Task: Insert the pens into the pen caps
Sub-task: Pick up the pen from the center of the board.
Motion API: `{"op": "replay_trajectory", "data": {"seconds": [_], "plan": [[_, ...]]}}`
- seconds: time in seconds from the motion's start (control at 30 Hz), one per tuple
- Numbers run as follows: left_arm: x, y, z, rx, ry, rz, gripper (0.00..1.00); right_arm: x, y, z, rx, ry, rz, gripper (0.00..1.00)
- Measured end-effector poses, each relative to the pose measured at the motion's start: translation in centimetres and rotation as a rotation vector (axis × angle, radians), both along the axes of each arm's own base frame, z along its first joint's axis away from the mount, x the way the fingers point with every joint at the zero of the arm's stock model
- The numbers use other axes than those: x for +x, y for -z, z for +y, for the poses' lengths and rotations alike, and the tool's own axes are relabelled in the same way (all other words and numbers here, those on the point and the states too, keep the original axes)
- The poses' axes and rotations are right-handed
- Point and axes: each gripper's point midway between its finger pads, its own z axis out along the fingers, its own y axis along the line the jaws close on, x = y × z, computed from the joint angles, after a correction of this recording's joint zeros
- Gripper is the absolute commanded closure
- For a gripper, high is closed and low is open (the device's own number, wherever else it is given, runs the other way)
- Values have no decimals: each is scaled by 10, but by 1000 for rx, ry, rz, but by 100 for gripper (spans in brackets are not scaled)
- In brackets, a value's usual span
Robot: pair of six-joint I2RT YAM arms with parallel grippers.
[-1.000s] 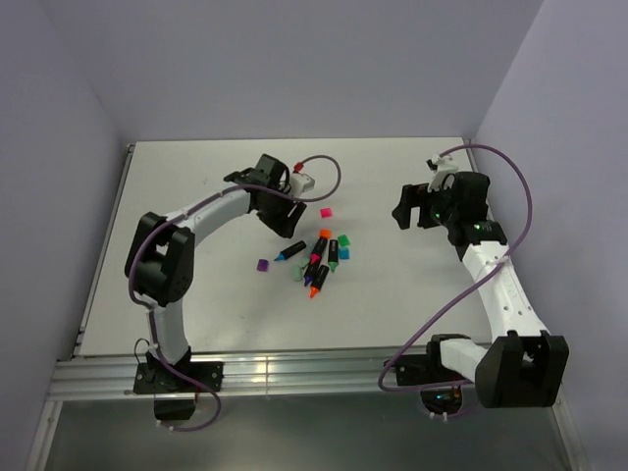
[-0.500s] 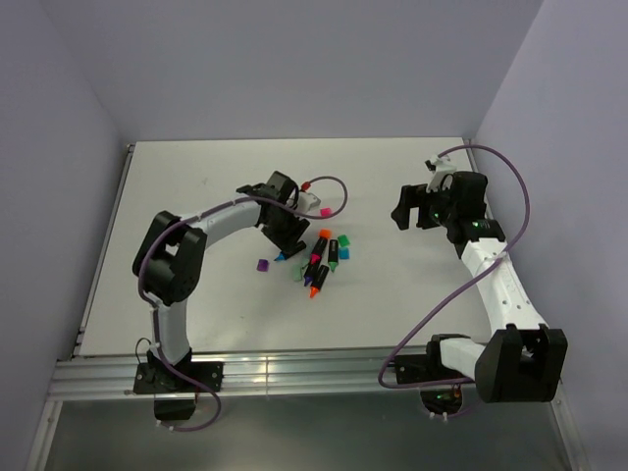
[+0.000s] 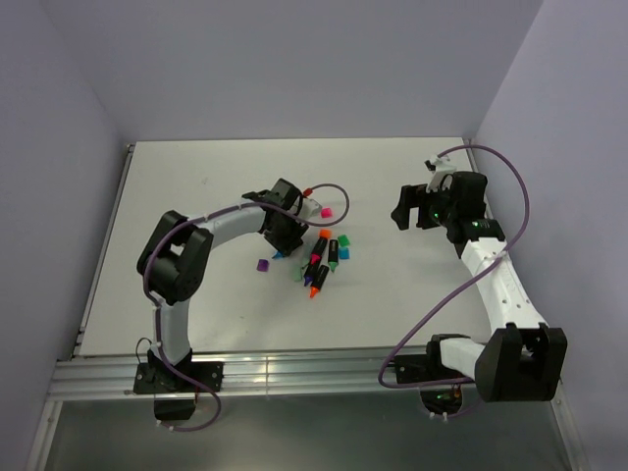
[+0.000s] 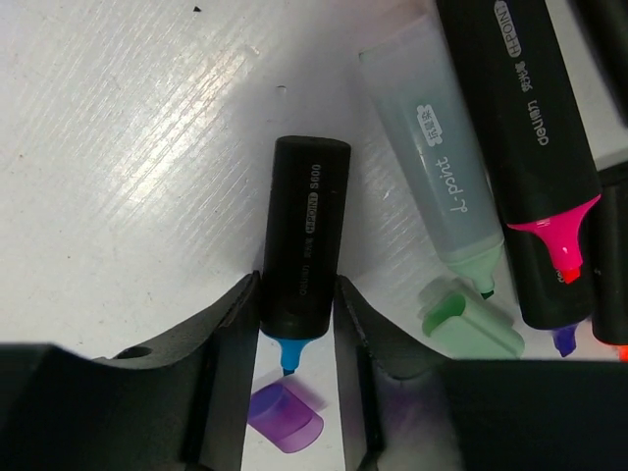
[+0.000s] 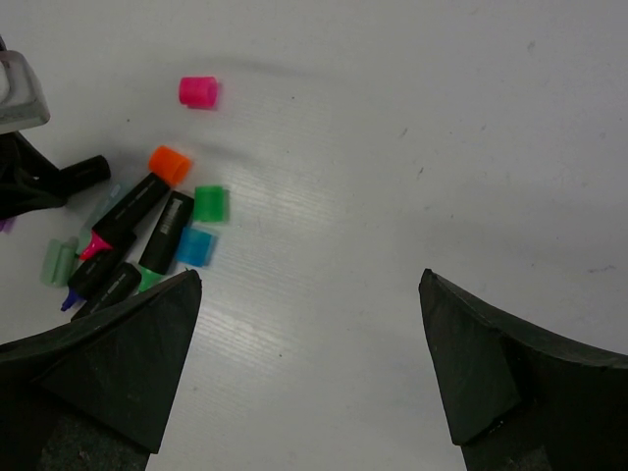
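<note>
My left gripper [image 4: 296, 324] is low on the table, its jaws closed against both sides of the blue-tipped pen [image 4: 302, 235]. In the top view the left gripper [image 3: 285, 238] sits at the left edge of the pen pile [image 3: 317, 267]. A purple cap [image 4: 285, 416] lies just past the blue tip. A pale green pen [image 4: 442, 186], a green cap [image 4: 471, 317] and a pink-tipped pen [image 4: 535, 157] lie to the right. My right gripper [image 5: 309, 285] is open and empty, hovering right of the pile [image 3: 404, 211].
Loose caps lie around the pile: pink [image 5: 197, 91], orange [image 5: 170, 163], green [image 5: 209, 203] and blue [image 5: 194, 245]. The purple cap [image 3: 262, 265] lies left of the pile. The white table [image 3: 412, 294] has walls at the back and on both sides.
My left arm has moved down from near the pink cap to the pile's left edge, onto the blue-tipped pen. The right arm has barely moved.
</note>
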Motion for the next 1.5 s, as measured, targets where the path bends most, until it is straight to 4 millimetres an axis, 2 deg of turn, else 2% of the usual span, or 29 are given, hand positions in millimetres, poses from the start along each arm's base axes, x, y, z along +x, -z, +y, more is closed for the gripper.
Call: {"op": "replay_trajectory", "data": {"seconds": [0.03, 0.07, 0.27, 0.37, 0.43, 0.5, 0.6, 0.7, 0.77, 0.83, 1.0, 1.1, 1.23, 1.5], "plan": [[0, 0, 0, 2, -1, -2, 65, 0, 0, 0, 0, 0, 1, 0], [0, 0, 0, 3, -5, -2, 73, 0, 0, 0, 1, 0, 2, 0], [2, -1, -2, -5, -14, -8, 97, 4, -1, 2, 21, 4, 12, 0], [4, -8, -4, -22, -18, -26, 100, 8, -4, 5, 56, 15, 27, 0], [8, -22, -5, -53, -28, -49, 100, 13, -11, 10, 102, 19, 37, 0], [13, -48, -8, -105, -36, -97, 100, 21, -23, 18, 164, 12, 42, 0], [23, -106, -14, -219, -47, -213, 100, 34, -40, 35, 293, -7, 46, 0], [30, -163, -23, -331, -48, -325, 100, 40, -48, 52, 420, -11, 75, 1], [30, -186, -29, -386, -45, -373, 100, 42, -56, 69, 499, -8, 89, 3], [27, -201, -33, -422, -42, -396, 100, 41, -66, 89, 567, -27, 90, 7], [23, -210, -40, -478, -60, -391, 100, 28, -93, 144, 714, -108, 117, 11], [21, -212, -44, -507, -73, -369, 100, 21, -99, 163, 759, -141, 137, 12], [16, -213, -50, -532, -76, -345, 100, 18, -100, 173, 781, -152, 152, 16], [2, -215, -65, -560, -30, -318, 100, 20, -88, 180, 784, -143, 192, 25]]}}
